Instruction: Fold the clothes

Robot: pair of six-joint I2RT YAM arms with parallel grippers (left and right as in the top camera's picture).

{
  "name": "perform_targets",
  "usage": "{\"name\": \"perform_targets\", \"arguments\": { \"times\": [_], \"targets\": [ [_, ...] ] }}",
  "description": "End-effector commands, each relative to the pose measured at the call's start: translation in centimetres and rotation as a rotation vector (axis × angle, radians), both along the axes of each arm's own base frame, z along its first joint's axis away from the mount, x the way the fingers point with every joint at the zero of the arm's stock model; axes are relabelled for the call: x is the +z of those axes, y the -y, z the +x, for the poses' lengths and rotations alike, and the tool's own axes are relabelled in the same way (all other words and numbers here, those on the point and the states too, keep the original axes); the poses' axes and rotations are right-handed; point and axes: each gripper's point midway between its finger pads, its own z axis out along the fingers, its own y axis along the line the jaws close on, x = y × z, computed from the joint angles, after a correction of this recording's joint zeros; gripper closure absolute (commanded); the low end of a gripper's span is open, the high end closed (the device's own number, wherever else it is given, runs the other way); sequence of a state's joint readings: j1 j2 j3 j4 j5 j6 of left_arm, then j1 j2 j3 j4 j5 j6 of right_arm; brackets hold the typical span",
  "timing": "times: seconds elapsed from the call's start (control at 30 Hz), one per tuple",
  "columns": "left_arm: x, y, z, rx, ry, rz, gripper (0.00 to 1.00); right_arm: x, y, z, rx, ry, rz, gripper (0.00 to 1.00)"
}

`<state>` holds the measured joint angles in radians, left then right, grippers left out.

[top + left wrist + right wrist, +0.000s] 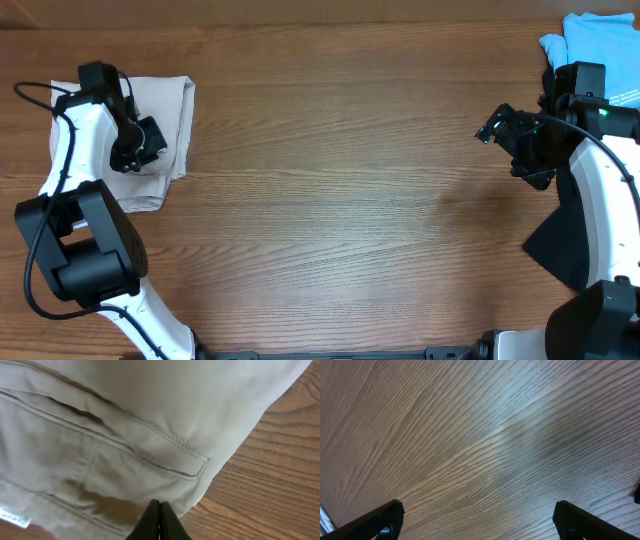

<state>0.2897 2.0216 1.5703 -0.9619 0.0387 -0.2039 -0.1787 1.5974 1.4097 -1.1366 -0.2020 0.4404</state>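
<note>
Khaki shorts (pixel 172 105) lie in a compact folded bundle directly under the left end effector (pixel 160 519), whose fingers are pressed together with no cloth visibly between them. Folding looks essentially finished; perhaps only tidying remains. The right end effector (pixel 477 512) hangs spread over the bare wooden surface (pixel 340 200). A blue garment (pixel 600 40) and a black garment (pixel 555 250) lie near it, and neither is in the way.

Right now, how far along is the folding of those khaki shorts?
Nearly done, it seems. The shorts lie as a compact folded bundle at the left side of the table. The left gripper is shut just over the fabric; whether it pinches any, I cannot tell. The right gripper is open over bare wood. Left: probably only backing the arms away.
</note>
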Motion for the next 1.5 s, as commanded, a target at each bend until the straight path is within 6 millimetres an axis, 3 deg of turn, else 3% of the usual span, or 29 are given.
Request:
{"name": "perform_targets", "arguments": {
  "times": [0.0,0.2,0.37,0.63,0.7,0.9,1.03,1.13,1.27,1.47],
  "targets": [
    [-1.0,0.7,-0.7,-0.018,0.006,-0.033,0.96,0.3,0.2,0.2,-0.002,0.013,-0.011,0.00],
    [-3.2,0.6,-2.4,-0.011,-0.042,-0.017,0.96,0.3,0.2,0.2,-0.002,0.013,-0.011,0.00],
    [-3.3,-1.9,-3.5,0.012,-0.096,0.120,0.96,0.3,0.2,0.3,-0.002,0.013,-0.010,0.00],
    [-2.5,-1.3,-2.0,0.009,-0.030,0.065,0.96,0.3,0.2,0.2,-0.002,0.013,-0.011,0.00],
    [-1.4,-0.5,-1.0,-0.006,0.008,0.031,0.96,0.3,0.2,0.3,-0.001,0.013,-0.011,0.00],
    [7.2,1.7,2.0,-0.042,0.194,0.066,0.96,0.3,0.2,0.2,-0.002,0.013,-0.011,0.00],
    [12.9,3.9,2.2,-0.052,0.327,0.081,0.96,0.3,0.2,0.2,-0.001,0.013,-0.011,0.00],
    [16.0,5.3,1.8,-0.068,0.405,0.088,0.96,0.3,0.2,0.3,-0.002,0.013,-0.010,0.00],
    [17.6,6.2,1.4,-0.084,0.446,0.079,0.96,0.3,0.2,0.2,-0.001,0.013,-0.011,0.00],
    [15.2,7.2,1.1,-0.104,0.383,0.025,0.96,0.3,0.2,0.2,-0.002,0.013,-0.011,0.00]
  ]
}}
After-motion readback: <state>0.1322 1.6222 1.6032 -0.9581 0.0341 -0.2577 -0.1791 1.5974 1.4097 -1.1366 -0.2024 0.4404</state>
